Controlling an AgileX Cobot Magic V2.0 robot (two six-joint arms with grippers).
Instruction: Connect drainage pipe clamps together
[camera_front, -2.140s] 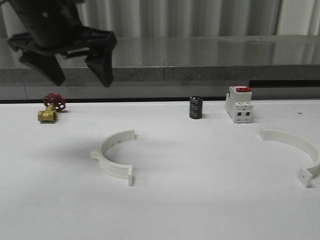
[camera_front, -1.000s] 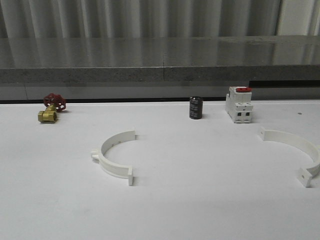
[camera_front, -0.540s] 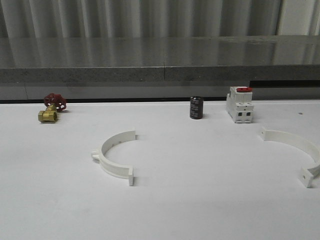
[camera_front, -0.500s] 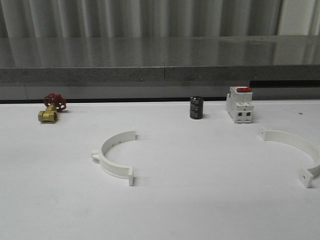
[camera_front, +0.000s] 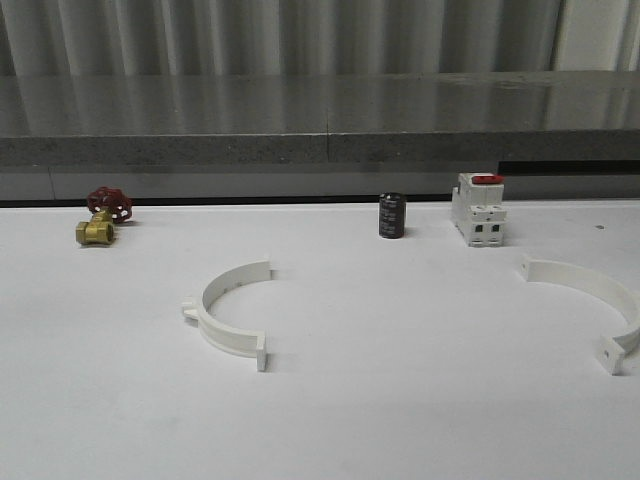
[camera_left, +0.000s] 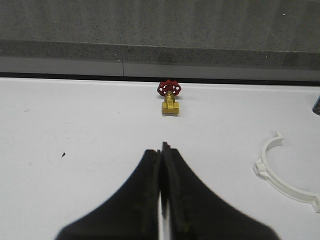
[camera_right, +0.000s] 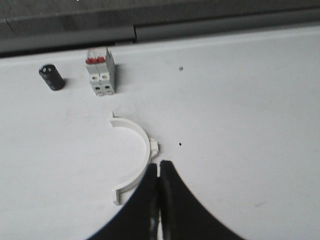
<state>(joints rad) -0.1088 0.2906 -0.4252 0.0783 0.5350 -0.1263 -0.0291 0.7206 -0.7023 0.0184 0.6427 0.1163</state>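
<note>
Two white drainage pipe clamps lie apart on the white table. One clamp (camera_front: 231, 314) rests left of the middle, its open side facing right; it also appears at the edge of the left wrist view (camera_left: 283, 174). The other clamp (camera_front: 596, 308) lies at the far right, open side facing left, and shows in the right wrist view (camera_right: 134, 157). My left gripper (camera_left: 161, 148) is shut with nothing in it, well apart from the first clamp. My right gripper (camera_right: 158, 164) is shut and empty, its tips well above the table.
A brass valve with a red handwheel (camera_front: 102, 217) sits at the back left. A black cylinder (camera_front: 391, 215) and a white breaker with a red switch (camera_front: 478, 208) stand at the back right. A grey ledge (camera_front: 320, 130) runs behind the table.
Earlier a black gripper hung open at the upper left of the front view; it has since left that view. The clamps and other objects have not moved.
</note>
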